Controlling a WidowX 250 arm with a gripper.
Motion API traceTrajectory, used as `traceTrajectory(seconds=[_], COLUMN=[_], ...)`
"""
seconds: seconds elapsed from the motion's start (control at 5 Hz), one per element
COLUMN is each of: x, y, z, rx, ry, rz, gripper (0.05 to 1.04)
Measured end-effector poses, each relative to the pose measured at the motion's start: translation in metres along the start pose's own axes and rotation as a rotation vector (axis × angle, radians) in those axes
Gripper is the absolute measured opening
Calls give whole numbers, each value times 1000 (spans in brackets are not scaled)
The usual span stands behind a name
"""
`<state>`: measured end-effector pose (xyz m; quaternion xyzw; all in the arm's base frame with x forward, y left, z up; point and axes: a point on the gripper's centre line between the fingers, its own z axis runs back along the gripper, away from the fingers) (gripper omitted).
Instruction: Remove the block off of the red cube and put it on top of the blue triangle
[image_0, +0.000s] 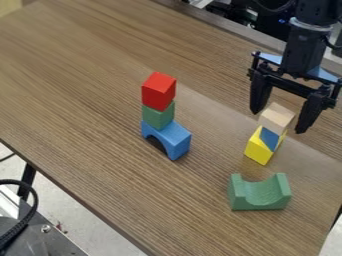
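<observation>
On the left of my camera view I see a stack of 3: a blue arch at the bottom, a green block, and the red cube uppermost. Toward the right, the pale wooden block, plain and boxy, sits on the blue triangle, which is set against the yellow block. Near that pile, lower in view, a green curved block rests on the surface, its hollow facing up. My gripper hangs from the upper right, pointing down, with its jaws wide apart, 1 on each side of the wooden block. That block has 1 broad face toward the camera; its sides look too nearly equal for me to tell a long axis.
</observation>
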<state>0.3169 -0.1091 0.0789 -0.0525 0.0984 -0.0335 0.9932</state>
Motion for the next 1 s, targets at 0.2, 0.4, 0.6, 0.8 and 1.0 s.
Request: traceTrajectory(seconds=[0.2, 0.4, 0.6, 0.8, 1.0], x=[-2, -7, -27, -36, -34], y=[3, 4, 13, 18, 28], z=[3, 18, 60, 79, 81], rx=[-5, 7, 51, 76, 88], ry=[-8, -51, -189, -238, -244], rz=[18, 20, 79, 96, 133], gripper=[1005, 1000, 1000, 1000, 1000])
